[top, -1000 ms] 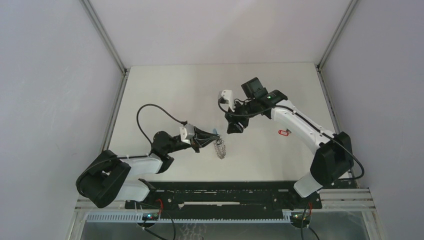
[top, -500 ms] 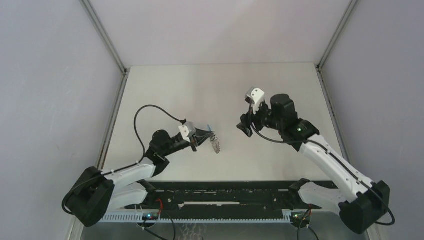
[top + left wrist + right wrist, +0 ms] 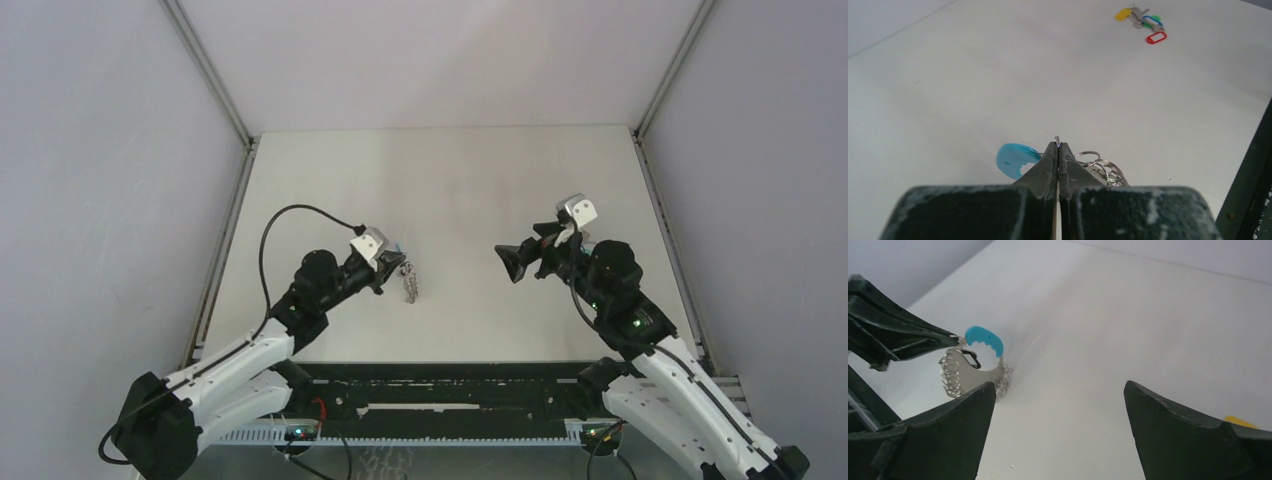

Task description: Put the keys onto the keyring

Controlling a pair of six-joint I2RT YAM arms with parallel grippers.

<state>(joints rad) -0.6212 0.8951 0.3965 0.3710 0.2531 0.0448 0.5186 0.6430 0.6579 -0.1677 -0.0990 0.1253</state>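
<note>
Clamping the keyring [image 3: 409,284] by its top, its blue tag [image 3: 984,340] beside the tips, the left gripper [image 3: 399,267] is seen fully closed, left of the table's [image 3: 450,180] centre. The right gripper [image 3: 1058,387] is held wide open and empty, pointed at the keyring from the right. The keys [image 3: 1143,22] are seen clustered well apart, farther right on the table.

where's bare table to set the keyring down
Bare: the far half of the table up to the back wall, and the strip between the keyring and the open right gripper. Crowded: around the left gripper pinching the keyring, and the keys clustered near the right arm.
</note>
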